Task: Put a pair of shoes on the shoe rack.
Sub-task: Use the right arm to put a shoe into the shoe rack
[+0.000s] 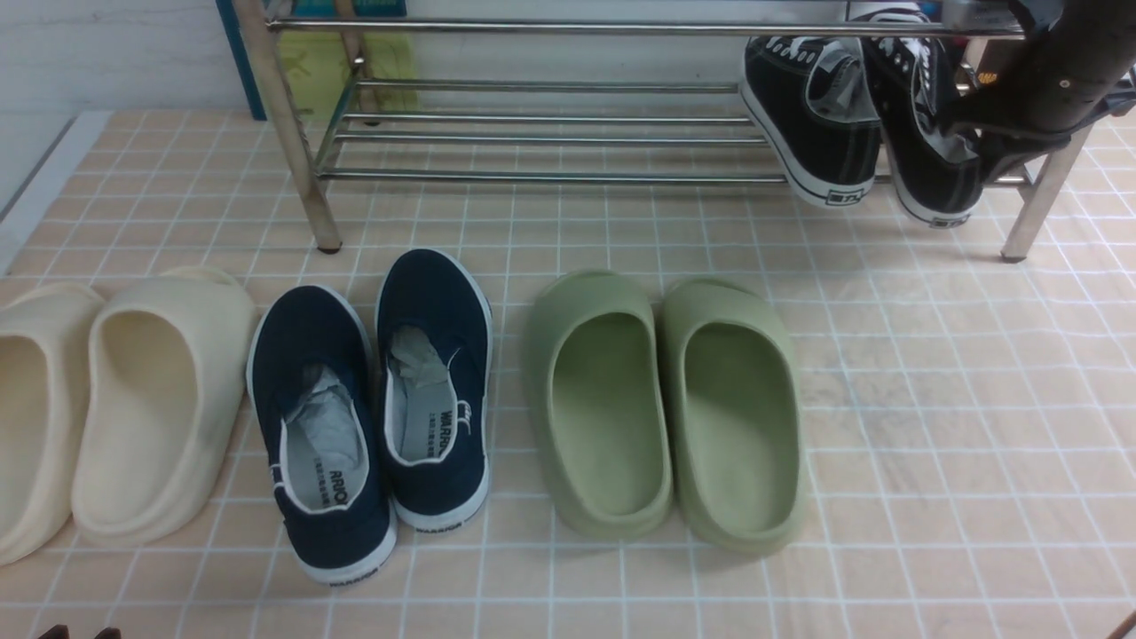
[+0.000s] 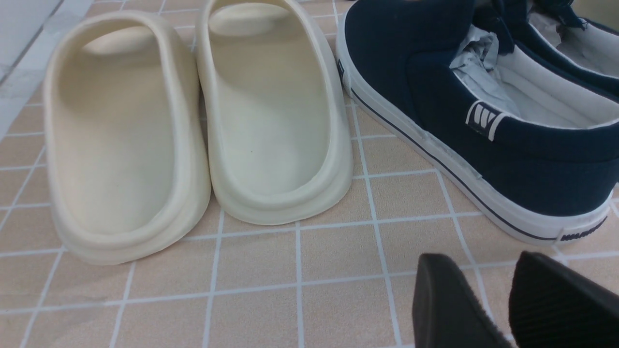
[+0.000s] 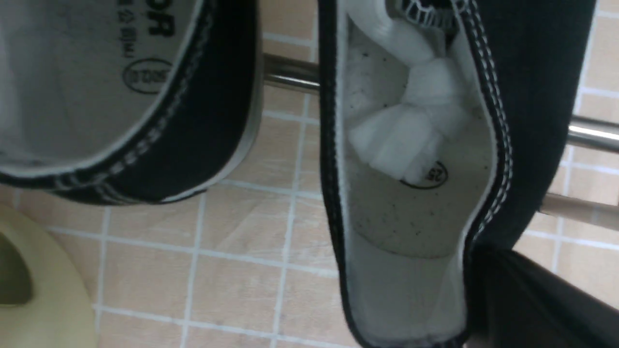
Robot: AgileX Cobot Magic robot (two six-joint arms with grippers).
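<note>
From the front, the two black sneakers (image 1: 812,115) lie side by side across the lower bars at the right end of the shoe rack (image 1: 550,176). Their heels hang past the front bar (image 1: 674,177) and tip toward the floor (image 1: 932,399). With so little under them, I judge either could slide off. The risk is greatest if the right gripper (image 1: 998,146), pressed close to the outer side of the right-hand sneaker (image 1: 923,133), snags its collar; its jaws are closed tight. The left wrist view shows no sneaker: the left gripper (image 2: 486,263) hangs over the floor near the cream slippers (image 2: 271,121) and a navy slip-on (image 2: 425,82), fingers a little apart and empty. In the right wrist view the right-hand sneaker's opening takes up the middle of the frame, and one black finger (image 3: 532,299) lies beside its outer wall near the heel. Whether canvas is pinched I cannot tell. If it is, drawing back could drag the shoe onto the green slipper (image 3: 29,290) below.
</note>
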